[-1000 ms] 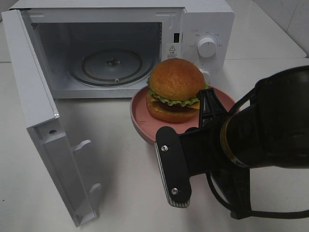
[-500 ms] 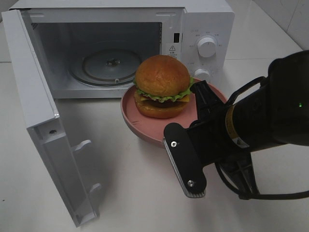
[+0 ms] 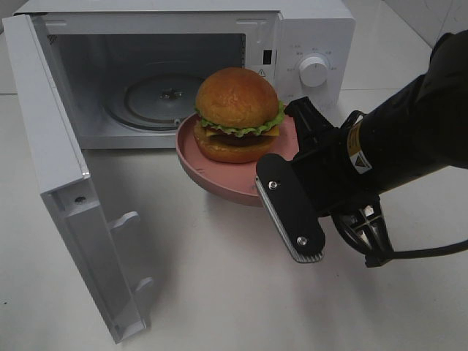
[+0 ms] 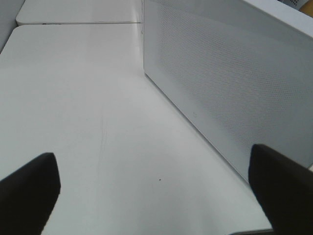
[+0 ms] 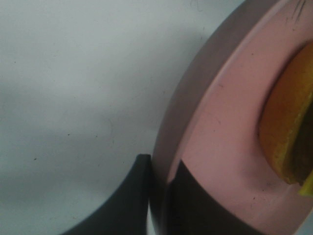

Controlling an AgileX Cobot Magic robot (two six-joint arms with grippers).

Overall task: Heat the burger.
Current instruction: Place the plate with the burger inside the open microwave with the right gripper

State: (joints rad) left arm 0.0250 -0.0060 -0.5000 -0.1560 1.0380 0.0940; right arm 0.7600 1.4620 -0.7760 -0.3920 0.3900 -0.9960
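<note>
1. The burger [image 3: 238,113] sits on a round pink plate [image 3: 219,181], not yet inside. We judge the plate to be off the table [image 3: 219,300], just in front of the right part of the open mouth of the white microwave [image 3: 307,29].
2. The right gripper [image 3: 287,157] is nearly closed, pinching the plate's rim on the side away from the oven. The right wrist view shows its two dark fingers [image 5: 137,196] clamped on either side of the rim [image 5: 195,122], with the bun's edge [image 5: 283,127] close by.
3. The left gripper [image 4: 156,196] is spread wide and holds nothing. It is out of the overhead view and looks along the outer face of the microwave's open door.
4. The main risk is the one-sided hold. With the weight hanging off a thin rim, the plate could sag or twist in the pinch, and the burger would slide or topple.
5. A second risk is the far rim catching the cavity's lower lip or the post beside the control panel, which would jolt the load.
6. Inside, the glass turntable [image 3: 168,99] is bare.
7. The door [image 3: 66,183] stands open to the left, clear of the path, and the upper knob [image 3: 314,71] is well above it.
8. The bulky right wrist and its cable [image 3: 417,252] trail behind and must not strike the oven's front.
</note>
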